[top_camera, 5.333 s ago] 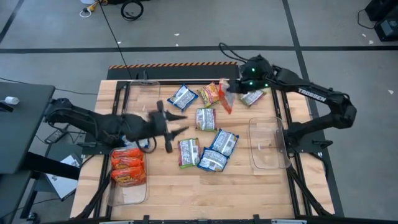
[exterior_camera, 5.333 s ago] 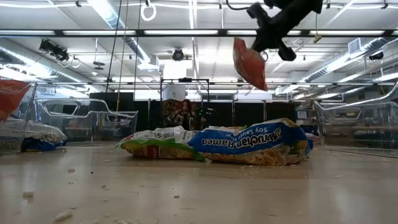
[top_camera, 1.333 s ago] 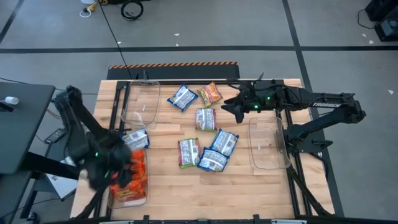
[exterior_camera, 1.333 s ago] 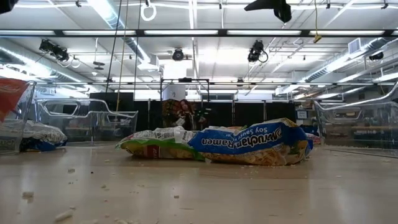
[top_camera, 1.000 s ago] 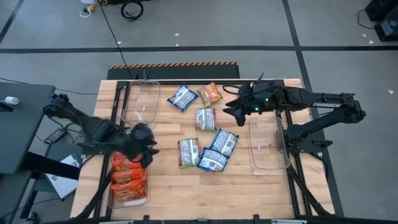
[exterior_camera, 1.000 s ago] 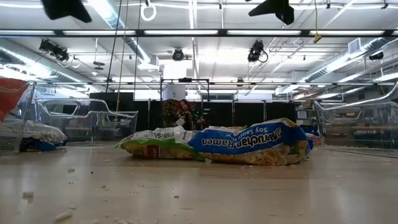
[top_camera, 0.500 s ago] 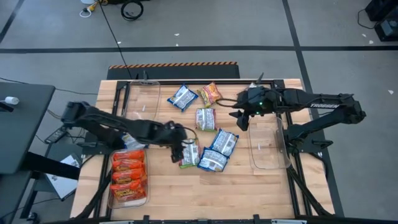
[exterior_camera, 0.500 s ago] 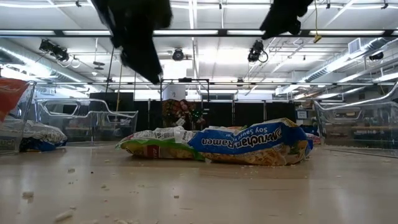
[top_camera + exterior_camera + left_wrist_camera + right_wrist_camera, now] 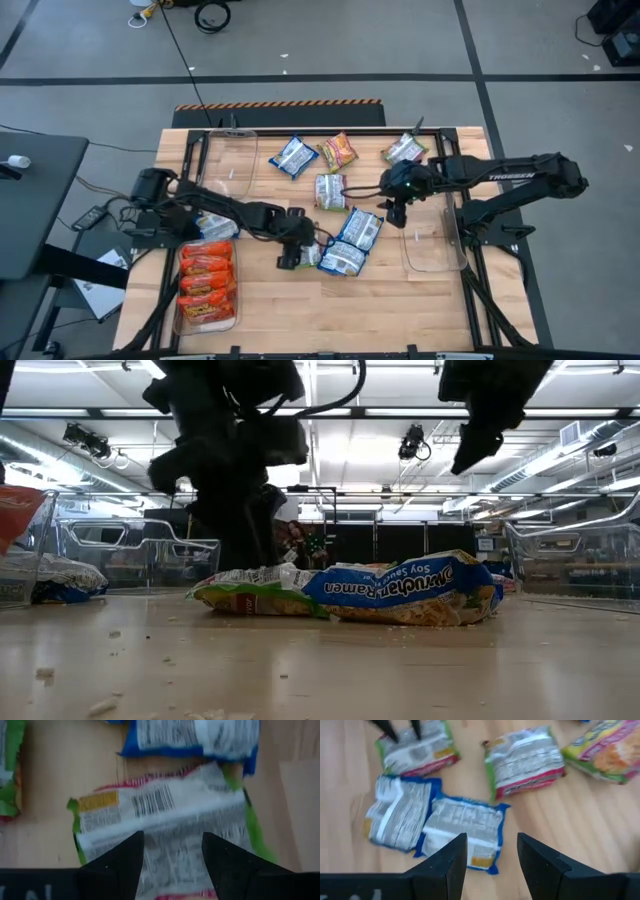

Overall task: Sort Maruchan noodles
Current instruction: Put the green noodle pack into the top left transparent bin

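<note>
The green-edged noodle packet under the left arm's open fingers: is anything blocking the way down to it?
Nothing visible does. The left gripper hangs open straight over the green-edged flat plastic noodle packet, with only air between. A blue-edged plastic noodle packet lies close beside it, clear of the fingers.

The left arm stretches from the left edge toward the middle of the high view, its left gripper (image 9: 291, 253) low at centre, fingers (image 9: 122, 862) spread apart. The right arm reaches in from the right edge, its right gripper (image 9: 395, 215) right of centre, fingers (image 9: 540, 862) parted.
</note>
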Controlling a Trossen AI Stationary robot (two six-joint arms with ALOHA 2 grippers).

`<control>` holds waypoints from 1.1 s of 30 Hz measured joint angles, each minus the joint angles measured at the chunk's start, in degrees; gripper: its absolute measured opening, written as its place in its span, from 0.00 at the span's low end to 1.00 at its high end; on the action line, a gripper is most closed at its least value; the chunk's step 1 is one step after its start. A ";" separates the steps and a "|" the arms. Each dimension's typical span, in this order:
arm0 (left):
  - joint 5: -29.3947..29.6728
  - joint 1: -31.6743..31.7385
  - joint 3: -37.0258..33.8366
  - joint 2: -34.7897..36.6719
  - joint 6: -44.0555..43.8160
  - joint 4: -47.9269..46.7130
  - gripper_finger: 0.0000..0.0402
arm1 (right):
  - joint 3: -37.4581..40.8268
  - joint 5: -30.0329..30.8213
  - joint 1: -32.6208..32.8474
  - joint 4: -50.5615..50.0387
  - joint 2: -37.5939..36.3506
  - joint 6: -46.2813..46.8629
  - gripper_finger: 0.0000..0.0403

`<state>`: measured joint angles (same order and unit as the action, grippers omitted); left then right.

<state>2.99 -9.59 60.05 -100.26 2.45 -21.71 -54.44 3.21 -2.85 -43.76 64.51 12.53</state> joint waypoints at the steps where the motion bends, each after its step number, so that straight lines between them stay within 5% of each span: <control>1: 0.26 -0.44 0.00 0.60 1.52 -2.18 0.51 | 0.42 -0.12 0.34 0.00 0.00 -0.79 0.44; 7: 7.31 -4.11 -0.12 2.34 17.70 -12.90 0.51 | 2.60 0.08 1.03 0.41 0.00 -3.30 0.44; 14: 13.60 -5.43 -6.97 1.92 37.15 -3.02 0.51 | 4.76 3.09 1.03 0.14 0.00 0.33 0.44; 21: 17.48 -6.07 -11.91 2.05 43.18 8.41 0.51 | 4.84 5.47 1.03 0.30 0.00 4.16 0.44; 26: 12.96 -6.77 -13.29 1.96 43.14 16.29 0.49 | 4.84 8.06 1.03 0.39 0.00 6.94 0.44; 33: 10.13 -6.79 -14.69 0.89 34.23 21.54 0.20 | 4.84 8.69 1.03 0.40 0.00 14.46 0.44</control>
<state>13.12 -16.38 45.36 -99.37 36.68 -0.16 -49.60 11.90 -1.83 -43.36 64.51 26.99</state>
